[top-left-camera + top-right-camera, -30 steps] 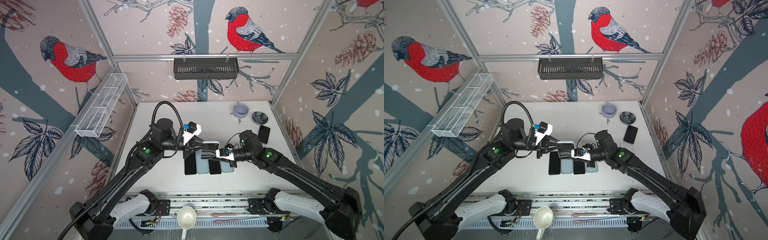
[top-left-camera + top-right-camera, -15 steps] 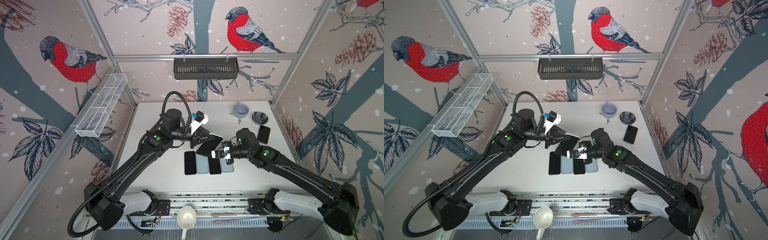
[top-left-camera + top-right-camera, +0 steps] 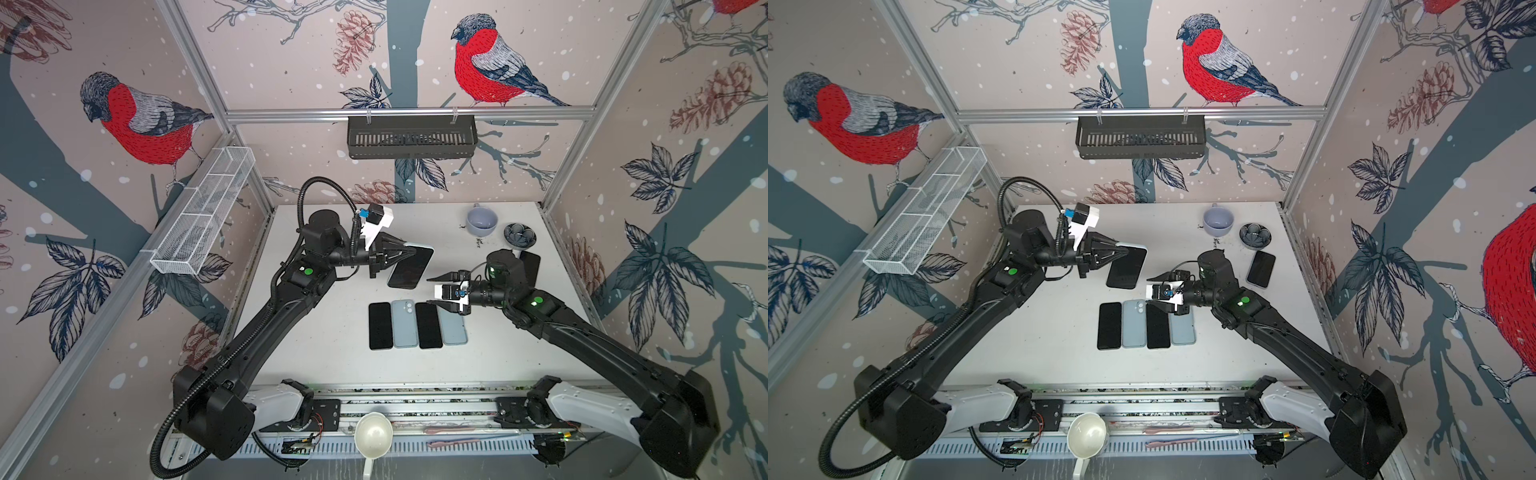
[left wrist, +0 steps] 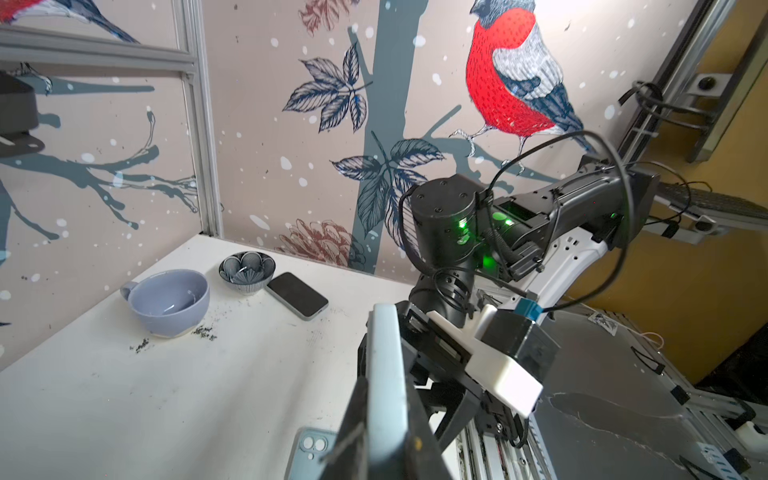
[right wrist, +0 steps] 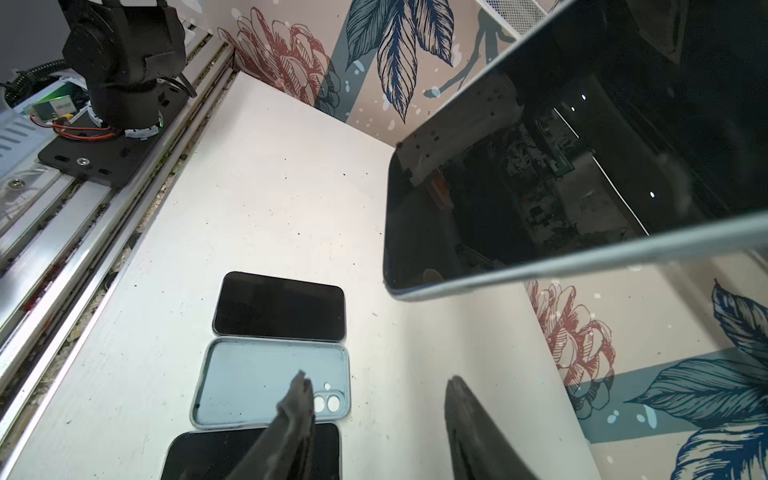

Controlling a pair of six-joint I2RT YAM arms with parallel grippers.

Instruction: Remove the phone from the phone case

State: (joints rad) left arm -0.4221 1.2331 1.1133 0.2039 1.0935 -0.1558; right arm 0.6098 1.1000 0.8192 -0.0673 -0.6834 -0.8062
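Currently on your bench, item by item:

1. left gripper (image 3: 409,252) (image 3: 1121,252): clamped tight on the cased phone (image 3: 412,269) (image 3: 1128,269). It holds the phone off the table (image 3: 324,357), tilted, with the dark screen showing in both top views.
2. phone case (image 4: 385,374): pale blue and fitted round the phone. You see its rim edge-on in the left wrist view, and as a pale border along the screen in the right wrist view.
3. right gripper (image 3: 432,290) (image 5: 378,419): jaws parted to a middling gap with nothing between them. It is clear of the held phone and hovers over the far end of the row below.
4. Row lying flat, side by side:
   - dark handset (image 3: 380,326)
   - empty blue case (image 3: 404,324), camera holes visible
   - second dark handset (image 3: 429,326)
   - pale blue piece (image 3: 454,330), partly hidden under the right gripper
5. Far right corner:
   - mug (image 3: 481,220)
   - patterned bowl (image 3: 519,235)
   - spare phone (image 3: 1261,269), flat just beside the bowl
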